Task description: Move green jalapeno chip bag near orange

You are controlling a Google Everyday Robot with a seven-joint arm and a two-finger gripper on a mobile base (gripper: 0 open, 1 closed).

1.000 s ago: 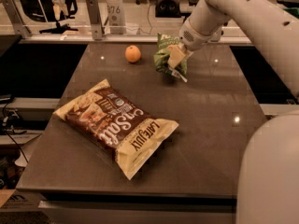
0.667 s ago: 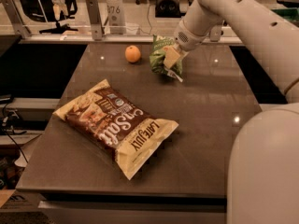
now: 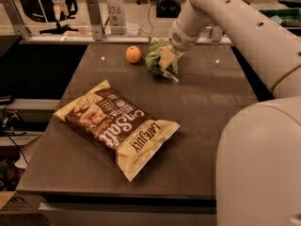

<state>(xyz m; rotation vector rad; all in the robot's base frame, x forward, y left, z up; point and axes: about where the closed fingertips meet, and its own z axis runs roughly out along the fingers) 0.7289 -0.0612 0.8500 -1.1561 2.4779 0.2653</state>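
Note:
The green jalapeno chip bag (image 3: pixel 155 55) is being released at the far middle of the dark table, just right of the orange (image 3: pixel 133 54). My gripper (image 3: pixel 165 60) is opening at the green bag, letting go of its right side, with the white arm reaching in from the upper right. A small gap separates the bag from the orange. The bag's lower edge is at or just above the tabletop; I cannot tell which.
A large brown-and-cream "Late July" bag (image 3: pixel 117 125) lies on the dark table (image 3: pixel 207 112) at front centre-left. The robot's white body (image 3: pixel 261 168) fills the lower right. Metal posts and a rail (image 3: pixel 94 18) stand behind the table's far edge.
My gripper has carried the green bag left, from about mid-right of the far edge to close beside the orange. The orange and the large bag have not moved.

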